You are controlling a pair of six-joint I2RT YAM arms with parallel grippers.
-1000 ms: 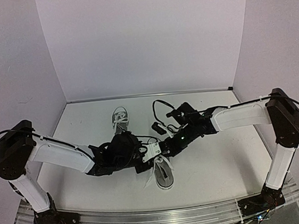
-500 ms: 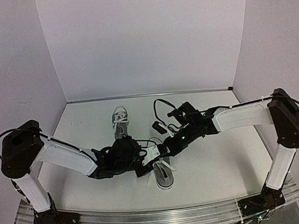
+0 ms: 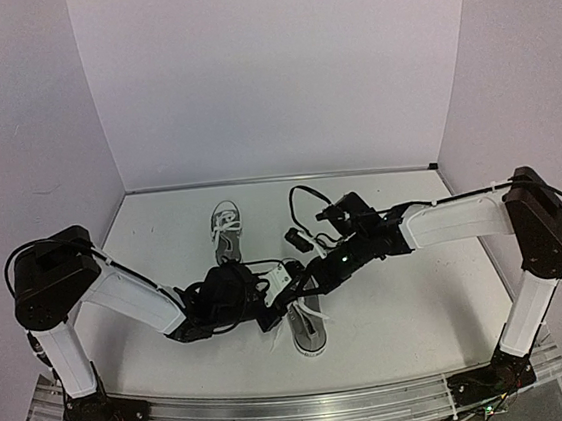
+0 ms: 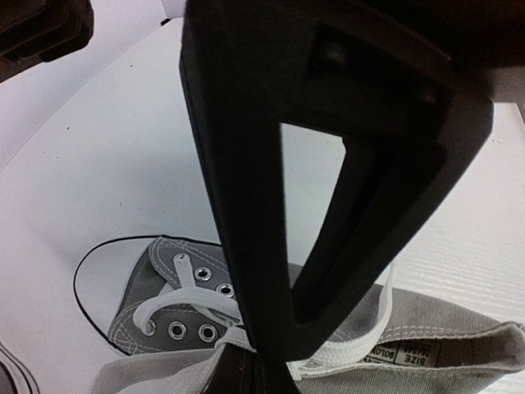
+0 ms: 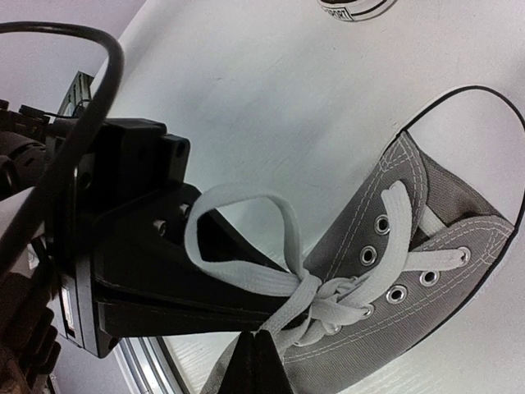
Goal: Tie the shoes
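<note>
The near grey shoe [image 3: 310, 334] lies toe toward the back; it also shows in the left wrist view [image 4: 160, 300] and the right wrist view [image 5: 426, 246]. My left gripper [image 3: 287, 288] and right gripper [image 3: 308, 290] meet over its laces. In the left wrist view my gripper [image 4: 262, 361] is shut, with a white lace [image 4: 361, 345] running into the pinch. In the right wrist view my gripper [image 5: 262, 355] is shut on a lace end coming from a half-formed knot [image 5: 316, 302]. A lace loop [image 5: 246, 279] lies against the right gripper's black body [image 5: 123, 254]. The second shoe [image 3: 225, 226] sits apart, farther back.
The second shoe's sole edge shows at the top of the right wrist view [image 5: 357, 6]. A black cable [image 3: 302, 200] arcs above the right wrist. An aluminium rail [image 3: 302, 409] runs along the near table edge. Walls close the back and both sides.
The left arm has dropped lower and drawn back a little to the left. The left gripper has moved a little away from the right one, and the hanging lace at the shoe's left has shortened.
</note>
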